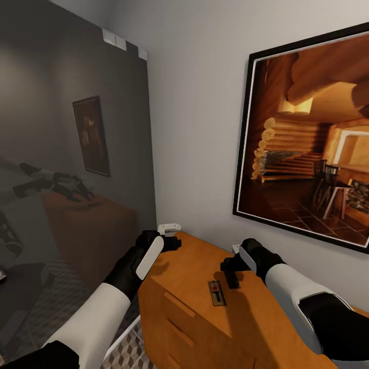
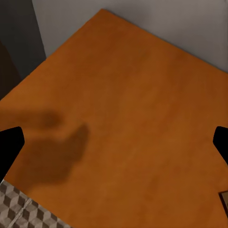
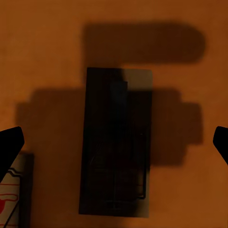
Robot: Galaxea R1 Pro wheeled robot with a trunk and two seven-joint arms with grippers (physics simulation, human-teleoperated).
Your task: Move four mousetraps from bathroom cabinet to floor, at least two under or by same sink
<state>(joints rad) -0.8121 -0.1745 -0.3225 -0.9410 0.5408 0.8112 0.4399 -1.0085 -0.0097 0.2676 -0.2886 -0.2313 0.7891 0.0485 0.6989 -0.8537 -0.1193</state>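
Head view, left arm: I see my left gripper (image 1: 171,241) held over the cabinet's (image 1: 195,307) back left corner, forearm raised.
Left fingers: spread wide, empty (image 2: 10,147).
Mousetrap: one (image 1: 217,292) lies flat on the surface, another shadowed (image 3: 116,142) directly below my right gripper.
Right arm: right gripper (image 1: 231,274) pointing down, fingers (image 3: 12,142) spread apart.

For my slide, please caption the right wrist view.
Open right gripper hovers above a shadowed mousetrap on the cabinet.
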